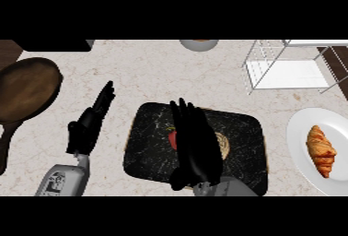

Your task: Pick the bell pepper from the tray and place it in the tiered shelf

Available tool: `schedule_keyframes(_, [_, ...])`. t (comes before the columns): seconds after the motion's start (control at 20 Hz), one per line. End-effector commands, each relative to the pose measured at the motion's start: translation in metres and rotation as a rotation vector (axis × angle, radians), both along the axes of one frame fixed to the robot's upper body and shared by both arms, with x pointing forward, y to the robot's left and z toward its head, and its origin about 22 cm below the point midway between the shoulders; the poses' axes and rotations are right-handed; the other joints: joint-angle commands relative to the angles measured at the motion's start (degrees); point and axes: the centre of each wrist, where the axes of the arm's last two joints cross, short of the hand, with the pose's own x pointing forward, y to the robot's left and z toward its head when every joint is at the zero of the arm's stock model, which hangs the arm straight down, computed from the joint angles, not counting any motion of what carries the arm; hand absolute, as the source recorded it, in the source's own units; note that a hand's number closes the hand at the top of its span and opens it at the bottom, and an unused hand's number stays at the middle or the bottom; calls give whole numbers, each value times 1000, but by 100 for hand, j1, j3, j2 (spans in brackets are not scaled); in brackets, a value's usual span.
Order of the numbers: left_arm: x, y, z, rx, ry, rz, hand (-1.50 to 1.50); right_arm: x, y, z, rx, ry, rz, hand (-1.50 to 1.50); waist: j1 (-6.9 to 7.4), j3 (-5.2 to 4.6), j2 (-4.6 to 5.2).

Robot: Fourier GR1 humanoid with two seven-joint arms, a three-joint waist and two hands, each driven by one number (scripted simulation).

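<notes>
Head view is showing the right hand (194, 143) hanging over the dark tray (146, 156), fingers straight and together, covering most of the red bell pepper (172, 138) peeking at their left edge. The left hand (88, 124) is resting open beside the tray. The tiered shelf (282, 64) is standing far right, bare counter between.

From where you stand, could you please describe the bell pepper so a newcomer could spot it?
Find the dark marbled tray at the counter's middle. The bell pepper lies on it, mostly hidden beneath the right hand. It is the tray's only red thing, with a green stem.
</notes>
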Motion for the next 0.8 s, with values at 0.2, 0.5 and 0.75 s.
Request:
schedule_keyframes(0.2, [-6, 3, 4, 11, 6, 2, 0, 6, -1, -19, -36, 9, -30, -150, 5, 1, -3])
schedule_keyframes(0.5, [-16, 11, -18, 8, -14, -6, 0, 23, 6, -13, -45, 17, -40, -150, 24, 0, -1])
schedule_keyframes(0.75, [-4, -3, -8, 9, -18, 0, 0, 31, 9, -39, -40, 26, -47, -150, 17, 0, 3])
